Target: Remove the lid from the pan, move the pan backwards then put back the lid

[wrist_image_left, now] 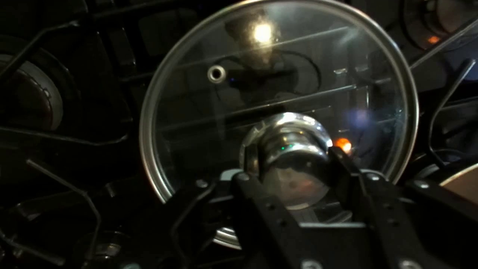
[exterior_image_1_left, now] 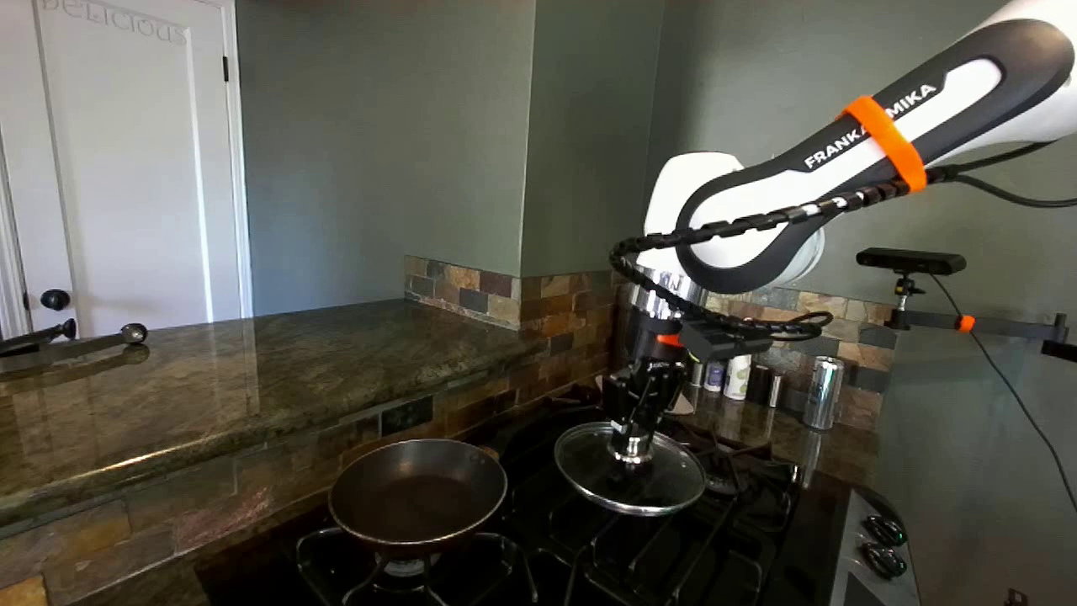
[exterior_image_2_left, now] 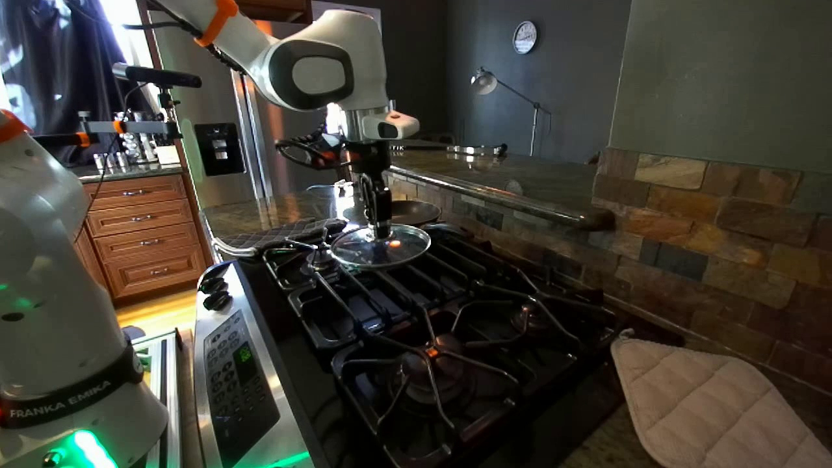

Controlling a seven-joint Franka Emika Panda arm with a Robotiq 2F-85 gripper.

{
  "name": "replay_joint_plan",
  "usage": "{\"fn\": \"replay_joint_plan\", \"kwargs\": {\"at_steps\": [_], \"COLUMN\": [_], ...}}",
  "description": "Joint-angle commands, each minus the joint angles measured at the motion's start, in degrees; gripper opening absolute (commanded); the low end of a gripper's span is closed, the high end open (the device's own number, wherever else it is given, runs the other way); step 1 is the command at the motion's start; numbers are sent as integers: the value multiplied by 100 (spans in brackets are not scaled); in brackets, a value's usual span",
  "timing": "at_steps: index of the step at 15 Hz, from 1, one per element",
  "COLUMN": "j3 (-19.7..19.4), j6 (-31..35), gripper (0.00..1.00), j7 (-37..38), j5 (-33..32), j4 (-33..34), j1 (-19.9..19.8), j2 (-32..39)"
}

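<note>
Pincer [exterior_image_1_left: 631, 438] gripping lid [exterior_image_1_left: 627, 482] by knob [wrist_image_left: 295, 172], uncovered pan [exterior_image_1_left: 418, 495] nearby

Has black, jointed fingers [wrist_image_left: 347, 166] with bright screws. Above them, wears a silver collar [exterior_image_2_left: 354, 123], then white-and-charcoal casing [exterior_image_1_left: 841, 168] crossed by an orange band [exterior_image_1_left: 886, 143] and black ribbed cable [exterior_image_1_left: 757, 221]. Well apart from the fingers, reads FRANKA EMIKA around a green-lit white base [exterior_image_2_left: 71, 338].

In an exterior view: pan [exterior_image_1_left: 418, 492] on grate [exterior_image_1_left: 427, 577] | lid [exterior_image_1_left: 637, 483] right of pan, in tool [exterior_image_1_left: 633, 439]
</note>
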Motion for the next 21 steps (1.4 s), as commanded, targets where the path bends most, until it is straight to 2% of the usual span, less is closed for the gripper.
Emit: {"fn": "replay_joint_plan", "kwargs": {"at_steps": [1, 11, 21], "j3": [31, 391, 712], "j6": [-373, -148, -201], "gripper": [23, 23, 23], "j7": [-61, 151, 296], "j5": [72, 604, 237], "j4": [333, 1345, 2658], "j1": [89, 525, 759], "j2": [-174, 694, 2000]}}
